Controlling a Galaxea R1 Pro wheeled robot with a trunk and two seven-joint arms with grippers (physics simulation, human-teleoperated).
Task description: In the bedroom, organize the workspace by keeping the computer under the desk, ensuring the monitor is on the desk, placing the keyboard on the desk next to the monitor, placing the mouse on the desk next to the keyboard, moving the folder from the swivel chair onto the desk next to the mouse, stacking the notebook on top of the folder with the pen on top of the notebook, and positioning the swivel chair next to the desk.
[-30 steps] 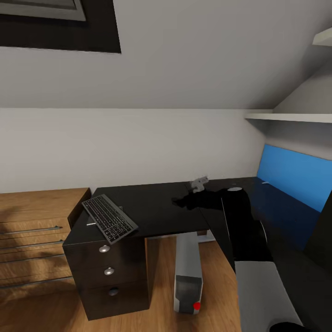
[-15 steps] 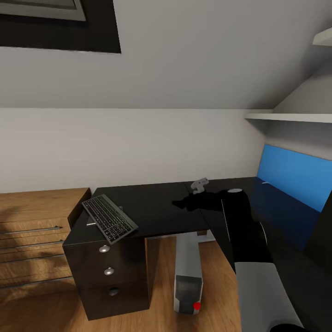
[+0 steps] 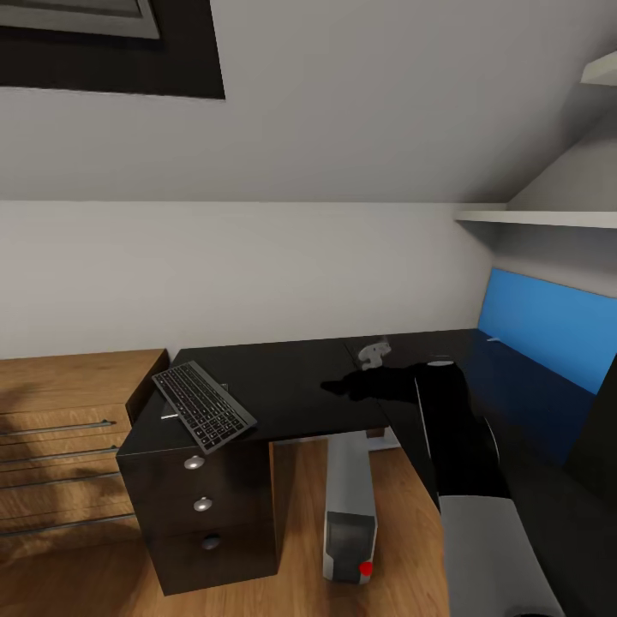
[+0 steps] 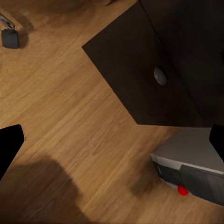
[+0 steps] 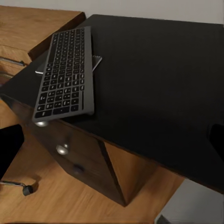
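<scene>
A dark grey keyboard (image 3: 204, 404) lies askew on the left end of the black desk (image 3: 291, 386), over the drawer unit, with a thin grey flat thing (image 5: 96, 62) poking out beneath it. The grey computer tower (image 3: 350, 506) with a red button stands on the floor under the desk. My right gripper (image 3: 374, 351) hovers over the middle of the desk, open, its dark fingertips (image 5: 9, 149) wide apart and empty. My left gripper (image 4: 112, 144) is open above the wooden floor, beside the drawer unit (image 4: 140, 70) and the tower (image 4: 196, 161).
A wooden dresser (image 3: 68, 428) stands left of the desk. At the right are a blue panel (image 3: 548, 330) and a white shelf (image 3: 531, 218) above it. A small dark wheel on a thin metal leg (image 5: 25, 189) rests on the floor near the drawers.
My right arm has shifted slightly to the right and back toward me over the desk. The keyboard and tower have not moved.
</scene>
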